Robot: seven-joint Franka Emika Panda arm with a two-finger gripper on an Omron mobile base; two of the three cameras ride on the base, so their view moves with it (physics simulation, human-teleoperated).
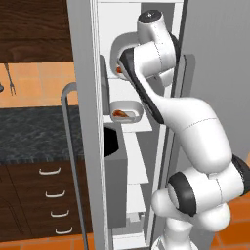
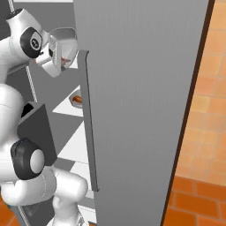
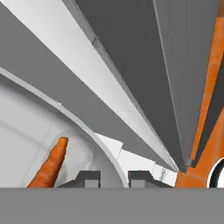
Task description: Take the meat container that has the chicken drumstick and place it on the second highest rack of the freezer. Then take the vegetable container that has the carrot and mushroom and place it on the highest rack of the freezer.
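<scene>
From the left base view, the freezer (image 1: 83,122) stands open beside a dark speckled counter (image 1: 34,134) over drawers, orange tile behind. A tray holding the drumstick (image 1: 123,115) rests on a white shelf (image 1: 139,128); the arm fills the narrow gap above it.

From the right base view, a second tray (image 2: 62,46) is tilted at the upper shelf level, just beside the grey door (image 2: 141,110).

In the hand view, the end effector (image 3: 113,177) pinches that tray's rim, the carrot (image 3: 49,165) inside.

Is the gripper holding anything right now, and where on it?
Yes: the gripper is pinching the vegetable container by its rim wall, one finger each side, with the carrot inside.
</scene>
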